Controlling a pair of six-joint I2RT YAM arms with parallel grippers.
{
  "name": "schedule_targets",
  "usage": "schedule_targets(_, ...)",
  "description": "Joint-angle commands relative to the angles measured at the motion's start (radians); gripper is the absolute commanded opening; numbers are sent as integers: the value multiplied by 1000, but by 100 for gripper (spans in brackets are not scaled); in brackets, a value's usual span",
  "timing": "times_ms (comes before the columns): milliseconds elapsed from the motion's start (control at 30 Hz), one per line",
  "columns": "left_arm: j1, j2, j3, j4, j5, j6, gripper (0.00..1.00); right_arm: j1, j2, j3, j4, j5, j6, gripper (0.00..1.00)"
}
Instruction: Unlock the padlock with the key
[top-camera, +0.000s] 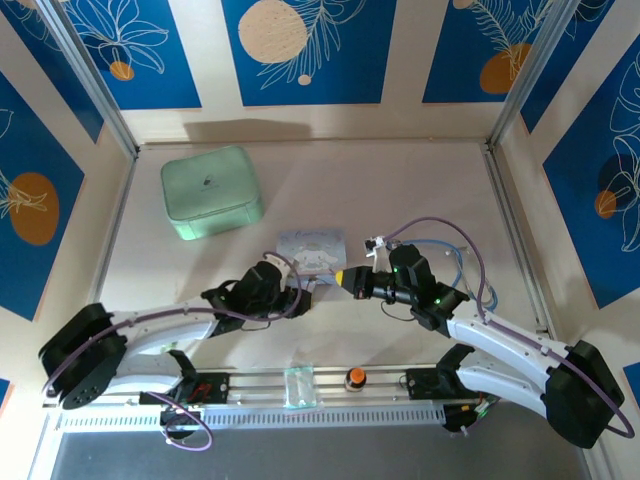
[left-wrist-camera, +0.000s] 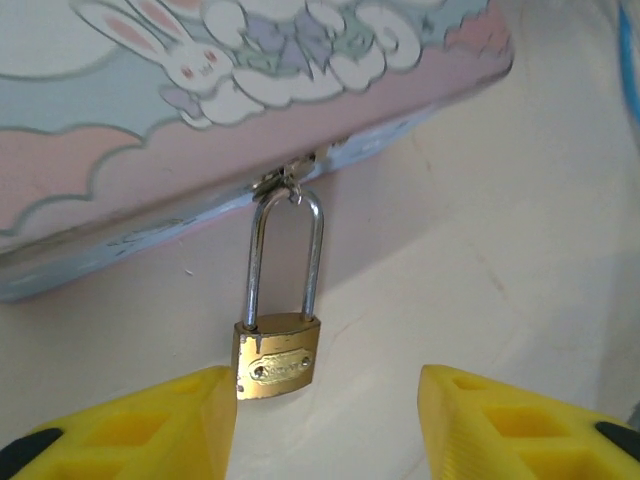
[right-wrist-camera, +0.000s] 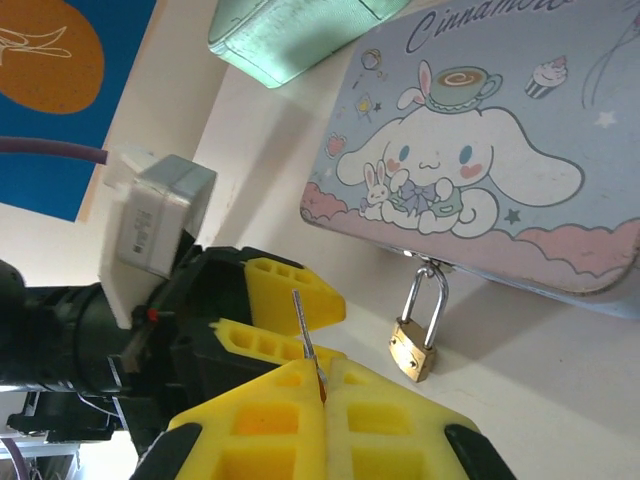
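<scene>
Padlock (left-wrist-camera: 278, 358): apparently locked, hanging from box (right-wrist-camera: 520, 250) latch at its near edge, mid-table. Key (right-wrist-camera: 308, 335): pinched in right gripper (right-wrist-camera: 325, 372), not yet inserted. Left gripper (left-wrist-camera: 325, 400): jaws parted, still short of padlock, empty.

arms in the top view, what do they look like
The left arm and right arm are white shells with black joints, each with a purple cable. The left gripper and right gripper have blocky yellow fingers with square recesses.
</scene>
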Motion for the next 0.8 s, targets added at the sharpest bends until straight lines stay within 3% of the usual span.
schedule_targets(0,-8,57,11,61,42,105,52,-2,-12,-11,-16,17,-11,0)
schedule_targets(367,-11,195,7,179,52,118,51,-3,-71,-43,-47,53,2,0)
schedule_targets(633,-15,262,22,221,70,81,33,-3,-72,-58,-29,57,13,0)
schedule_targets(767,-24,289,34,216,40,60,35,-3,-73,-73,-16,61,21,0)
